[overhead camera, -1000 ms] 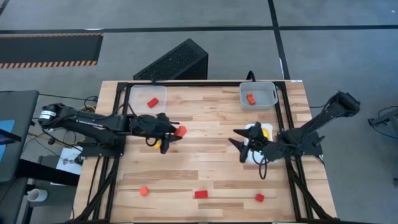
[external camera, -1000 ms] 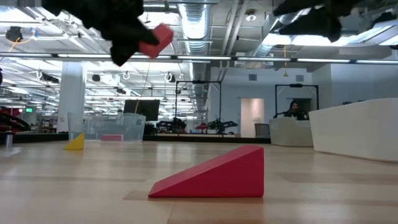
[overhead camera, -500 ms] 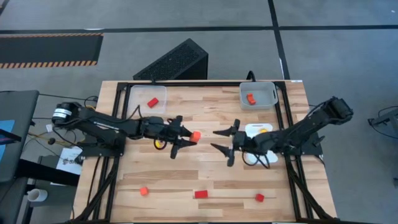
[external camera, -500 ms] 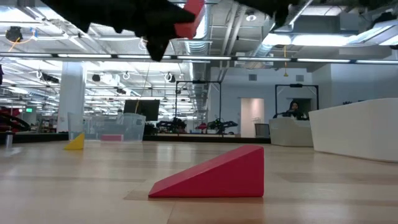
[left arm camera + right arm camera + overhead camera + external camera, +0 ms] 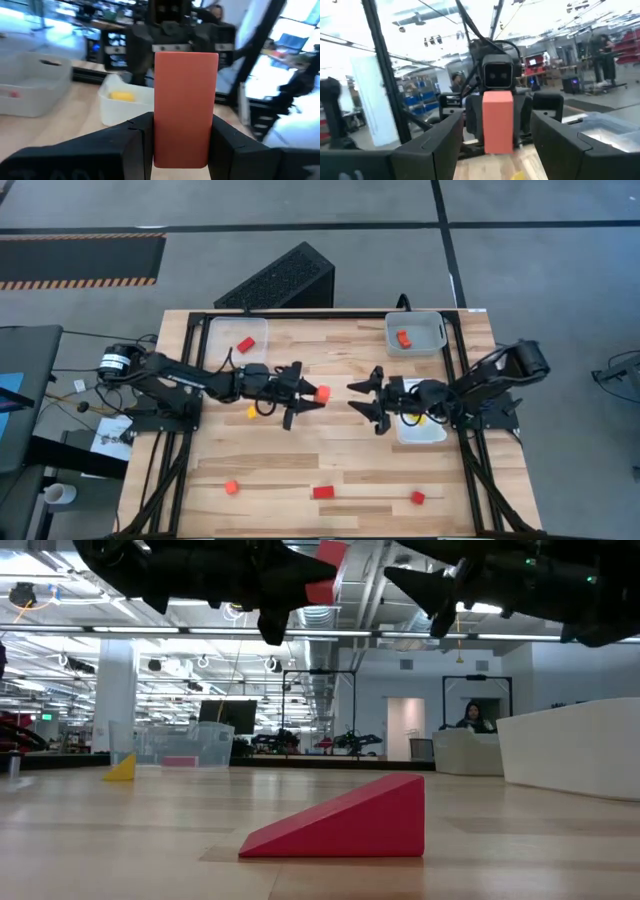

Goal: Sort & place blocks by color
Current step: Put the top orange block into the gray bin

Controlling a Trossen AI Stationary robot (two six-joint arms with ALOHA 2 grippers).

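My left gripper (image 5: pixel 310 393) hangs over the table's middle, level, shut on an orange-red bar block (image 5: pixel 322 392). My right gripper (image 5: pixel 366 396) faces it from the right, open, a short gap away. In the right wrist view the bar (image 5: pixel 497 120) shows beyond my own spread fingers (image 5: pixel 430 145). Three blocks rest flat on the near part of the table: an orange-red one (image 5: pixel 231 487), a red wedge (image 5: pixel 322 492) and a small red one (image 5: pixel 417 497). A yellow block (image 5: pixel 252 412) lies under the left arm. My left gripper pinches the bar's two long sides (image 5: pixel 161 135) between its two fingers (image 5: pixel 137 145). The fingers come level from the table's left and lie across the bar. The bar stands upright in the hold, lifted clear of the table, its upper part above the fingertips.
A clear tray (image 5: pixel 222 330) at the far left holds a red block (image 5: pixel 245 345). A grey tray (image 5: pixel 432 330) at the far right holds an orange one (image 5: pixel 402 337). A white tray (image 5: pixel 420 432) with a yellow block (image 5: pixel 121 95) sits under the right arm.
My left gripper has carried the bar toward the table's right, keeping its hold. My right gripper has edged toward the table's left and tipped up from slanting down to about level, so the two grippers now face each other.
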